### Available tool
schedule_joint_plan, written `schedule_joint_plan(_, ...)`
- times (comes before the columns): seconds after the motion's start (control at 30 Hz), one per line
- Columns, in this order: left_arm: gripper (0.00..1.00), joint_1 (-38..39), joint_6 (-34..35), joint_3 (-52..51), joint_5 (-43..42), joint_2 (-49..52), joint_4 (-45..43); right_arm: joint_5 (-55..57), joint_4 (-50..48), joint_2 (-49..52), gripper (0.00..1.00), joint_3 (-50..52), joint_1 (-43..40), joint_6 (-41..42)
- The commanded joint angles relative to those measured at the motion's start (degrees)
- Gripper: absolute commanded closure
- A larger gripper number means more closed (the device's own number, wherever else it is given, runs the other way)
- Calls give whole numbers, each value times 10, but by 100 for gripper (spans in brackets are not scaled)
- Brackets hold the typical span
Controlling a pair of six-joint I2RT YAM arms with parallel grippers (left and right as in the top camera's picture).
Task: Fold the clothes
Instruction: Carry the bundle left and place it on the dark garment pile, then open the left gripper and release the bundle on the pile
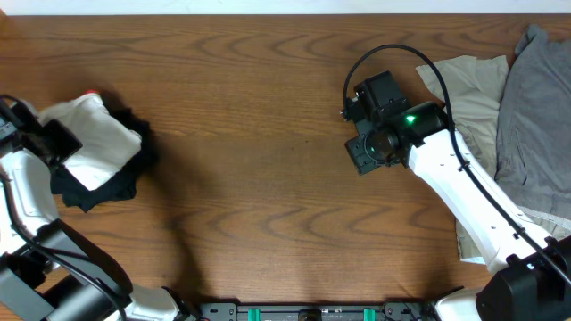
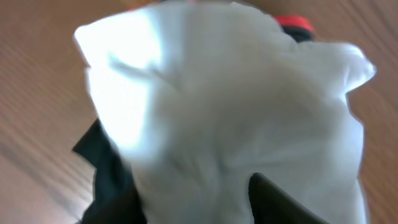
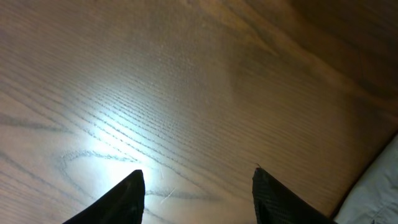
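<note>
White garment: a folded bundle of soft, smooth cloth (image 1: 103, 134) lies at the far left of the worktop (image 1: 259, 116), on top of a black garment (image 1: 107, 187) whose crumpled edge shows below and to the right of it.
Left hand: the left hand (image 1: 52, 141) sits at the left edge of the white bundle, above it. In the left wrist view the white cloth fills nearly the whole frame, and two dark fingers show at the bottom, in front of the cloth. This hand is partly open, not closed on the cloth.
Red bit: a small red patch (image 2: 292, 22) peeks out at the top of the bundle. What it is I cannot tell.
Right hand: the right hand (image 3: 196, 193) hangs over bare wood right of centre, with its two dark fingertips held apart and nothing between them.
Beige garment: rumpled and matte (image 1: 468, 89), it lies just right of the right hand.
Grey garment: a flatter, heathered cloth (image 1: 535, 116), it overlaps the beige one at the right edge.
Worktop surface: brown wood with a wavy grain, glossy under the light.
</note>
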State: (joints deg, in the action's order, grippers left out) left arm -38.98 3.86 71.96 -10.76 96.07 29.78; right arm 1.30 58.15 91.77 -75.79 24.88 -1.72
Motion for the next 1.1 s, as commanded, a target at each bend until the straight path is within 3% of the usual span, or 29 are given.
schedule_joint_plan(0.0,36,-30,90,3,29,-3,1,4,7,-3,46,-7,6,3)
schedule_joint_plan(0.1,34,-48,109,3,16,-14,3,4,13,-3,46,-7,6,3)
schedule_joint_plan(0.23,36,-53,108,3,-71,-45,-5,4,13,-3,46,-7,6,3)
schedule_joint_plan(0.3,45,-52,108,3,-134,-65,-19,4,13,-3,46,-7,6,3)
schedule_joint_plan(0.4,69,-47,86,3,-205,-82,-47,4,12,-3,46,-7,6,4)
schedule_joint_plan(0.47,91,-42,65,3,-217,-82,-68,4,11,-3,46,-7,6,3)
schedule_joint_plan(0.5,94,-40,63,3,-209,-79,-77,4,10,-3,46,-7,6,4)
schedule_joint_plan(0.9,94,-40,37,3,-151,68,-218,3,17,-3,45,-7,6,4)
schedule_joint_plan(1.07,94,-40,37,3,-147,127,-187,4,17,-3,45,-7,6,4)
